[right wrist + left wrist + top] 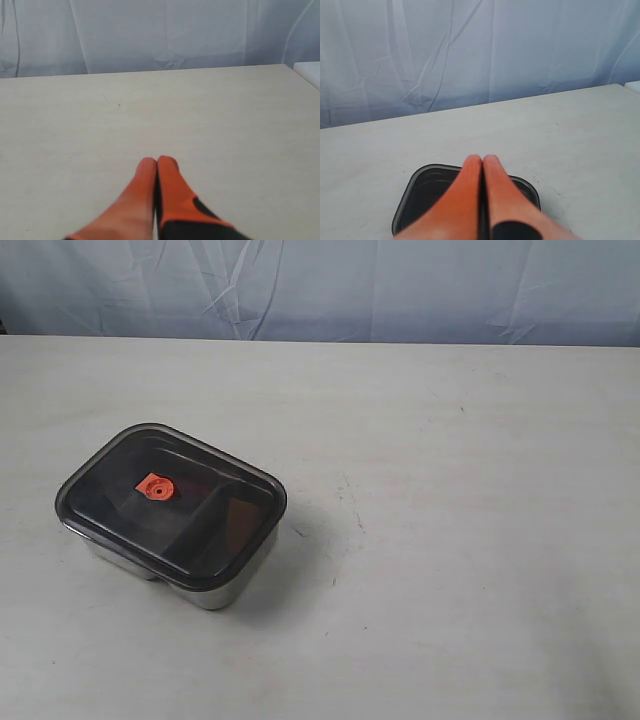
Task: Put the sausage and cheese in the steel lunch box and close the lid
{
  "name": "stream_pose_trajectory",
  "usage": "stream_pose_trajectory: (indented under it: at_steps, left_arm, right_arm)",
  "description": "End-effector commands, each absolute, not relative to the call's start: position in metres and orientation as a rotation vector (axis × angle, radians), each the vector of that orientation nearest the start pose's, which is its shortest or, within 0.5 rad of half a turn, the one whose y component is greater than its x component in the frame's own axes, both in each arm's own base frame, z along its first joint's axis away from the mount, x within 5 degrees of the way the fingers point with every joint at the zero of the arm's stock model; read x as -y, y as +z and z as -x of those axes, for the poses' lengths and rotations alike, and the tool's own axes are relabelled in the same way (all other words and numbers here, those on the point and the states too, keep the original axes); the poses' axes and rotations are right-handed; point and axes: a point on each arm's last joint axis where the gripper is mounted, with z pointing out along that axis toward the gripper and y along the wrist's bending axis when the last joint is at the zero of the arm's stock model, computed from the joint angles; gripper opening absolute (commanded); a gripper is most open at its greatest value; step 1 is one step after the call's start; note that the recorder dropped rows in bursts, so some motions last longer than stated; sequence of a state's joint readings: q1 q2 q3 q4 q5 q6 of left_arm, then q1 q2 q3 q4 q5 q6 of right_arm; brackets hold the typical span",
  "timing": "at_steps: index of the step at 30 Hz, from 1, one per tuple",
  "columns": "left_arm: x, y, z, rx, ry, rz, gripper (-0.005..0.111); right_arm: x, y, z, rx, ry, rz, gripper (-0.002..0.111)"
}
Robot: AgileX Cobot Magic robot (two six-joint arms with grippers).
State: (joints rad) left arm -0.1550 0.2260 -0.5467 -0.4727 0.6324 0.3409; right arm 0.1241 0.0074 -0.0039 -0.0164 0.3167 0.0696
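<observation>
Left jaws closed, empty, over the lid [420, 195]; right jaws closed above the counter [210, 110]. Dark tint obscures the steel lunch box's [215, 592] contents.

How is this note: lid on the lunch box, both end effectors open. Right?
Wrong on the end effectors. The lid is on the lunch box, but the left end effector and right end effector are shut, as both wrist views show.

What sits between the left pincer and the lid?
Nothing shows there. In the left wrist view the shut left pincer overlaps the lid, with no object between them.
</observation>
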Motion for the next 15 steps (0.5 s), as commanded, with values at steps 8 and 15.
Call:
stream_pose_trajectory:
  at_steps: [8, 15]
  left_arm:
    - [0.0305, 0.3281, -0.0364, -1.722, -0.386, -0.299, 0.000]
    - [0.0298, 0.3216, -0.0381, -1.729, -0.371, -0.296, 0.000]
  right_arm:
    - [-0.0061, 0.1851, -0.0539, -1.795, 0.121, 0.055, -0.001]
    - [-0.0061, 0.1851, -0.0539, -1.795, 0.121, 0.055, -0.001]
